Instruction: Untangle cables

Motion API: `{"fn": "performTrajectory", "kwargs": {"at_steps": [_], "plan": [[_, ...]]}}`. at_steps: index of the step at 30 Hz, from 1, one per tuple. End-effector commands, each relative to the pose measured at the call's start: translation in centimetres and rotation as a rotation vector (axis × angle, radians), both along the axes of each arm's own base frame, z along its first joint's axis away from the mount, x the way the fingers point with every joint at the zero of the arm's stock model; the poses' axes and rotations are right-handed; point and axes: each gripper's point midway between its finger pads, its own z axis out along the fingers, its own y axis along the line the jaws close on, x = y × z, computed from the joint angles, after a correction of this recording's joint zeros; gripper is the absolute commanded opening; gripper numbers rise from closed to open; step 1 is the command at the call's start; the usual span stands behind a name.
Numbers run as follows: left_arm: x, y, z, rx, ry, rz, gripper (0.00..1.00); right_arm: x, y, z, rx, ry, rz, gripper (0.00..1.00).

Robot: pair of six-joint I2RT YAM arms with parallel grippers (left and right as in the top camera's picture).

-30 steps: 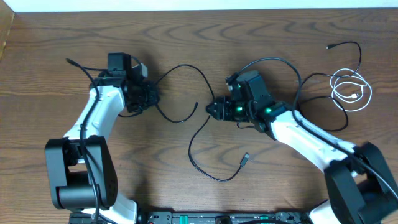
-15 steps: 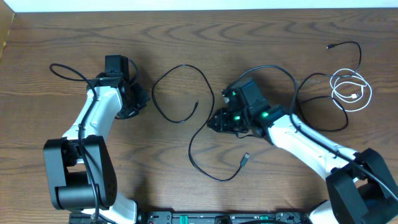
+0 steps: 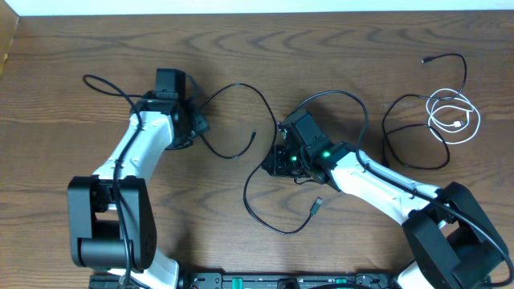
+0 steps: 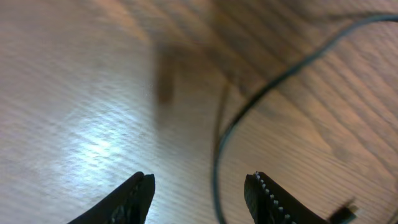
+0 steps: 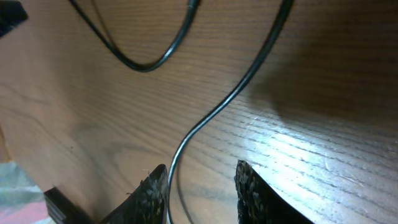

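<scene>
Straddling one black cable (image 3: 246, 195), two pincers (image 4: 199, 186) (image 5: 202, 180), one white cable (image 3: 478, 120)

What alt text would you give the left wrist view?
A thin black cable curves from the upper right down between the open dark fingers of the left gripper, which grips nothing. Below it lies a brown wooden table with a bright glare patch; the image is blurred.

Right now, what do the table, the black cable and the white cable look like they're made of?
Table: wood or wood-look laminate. It shows brown grain lines and a slight sheen where the light glares.
Black cable: thin and smooth, with what is probably a plastic or rubber jacket. It bends freely.
White cable: likely the same jacket in white, lying in soft loops.
</scene>
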Motion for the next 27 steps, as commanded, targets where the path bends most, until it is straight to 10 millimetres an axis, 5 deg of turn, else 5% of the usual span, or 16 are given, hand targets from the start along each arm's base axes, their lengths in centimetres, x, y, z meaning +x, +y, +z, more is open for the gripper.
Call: {"fn": "performTrajectory", "kwargs": {"at_steps": [1,10,13,15,22,27], "plan": [[-0.4,-0.3,-1.5,0.027,0.034,-0.035,0.52,-0.1,0.0,-1.2,-0.029,0.023,-0.015,0.32],[-0.5,-0.4,-4.6,0.029,0.090,-0.036,0.51,-1.3,0.3,-3.3,-0.067,0.067,0.007,0.27],[-0.5,-0.6,-4.7,0.015,0.094,-0.037,0.27,-1.6,0.2,-4.1,-0.098,0.086,-0.030,0.26],[-0.6,-1.3,-4.6,-0.025,0.096,-0.048,0.20,-1.7,0.1,-4.6,-0.104,0.112,-0.057,0.26],[-2.0,-3.0,-4.7,-0.122,0.155,-0.072,0.09,-2.6,0.2,-5.1,-0.092,0.198,-0.102,0.24],[-2.6,-5.3,-4.2,-0.256,0.173,-0.105,0.08,-2.7,0.5,-5.9,-0.078,0.231,-0.110,0.36]]}}
